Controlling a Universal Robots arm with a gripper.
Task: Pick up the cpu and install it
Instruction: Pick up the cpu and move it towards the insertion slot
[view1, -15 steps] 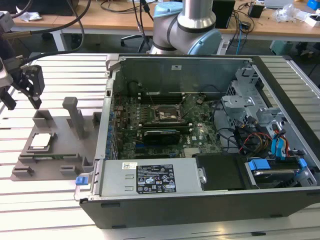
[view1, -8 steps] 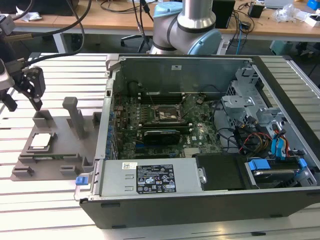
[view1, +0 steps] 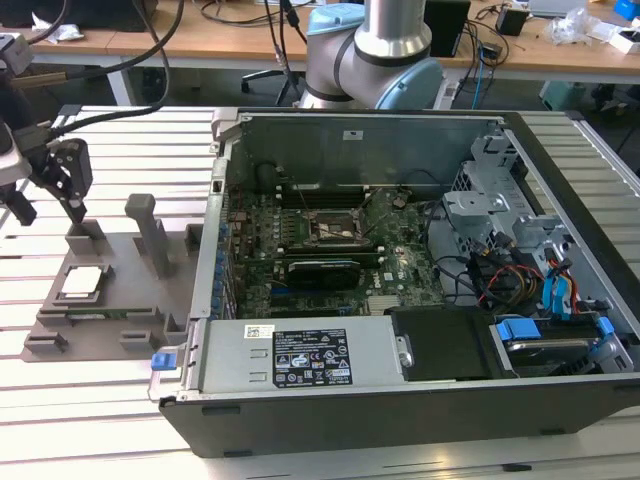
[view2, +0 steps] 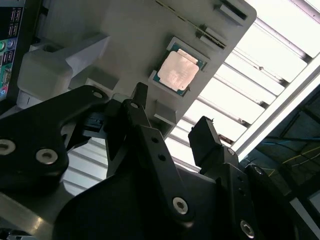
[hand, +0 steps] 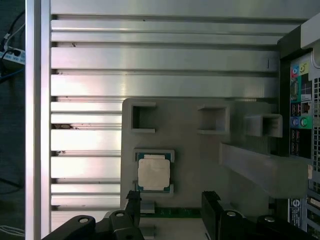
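We see the cpu (hand: 153, 173) lying flat in its recess on the grey fixture plate (hand: 200, 165), to the exterior view's left of the open computer case (view1: 400, 415). We judge it light, stiff and fragile, best pinched by opposite edges. Our gripper (hand: 171, 197) hangs above the plate near it, jaws wide and empty.

Exterior view: arm base (view1: 372, 50) at 12 o'clock, silver column with pale blue joint caps. The black gripper (view1: 48, 208) is at 9 o'clock, pointing down. Both wrist views: fingers (hand: 214, 207) are spread wide apart, with nothing gripped between them.
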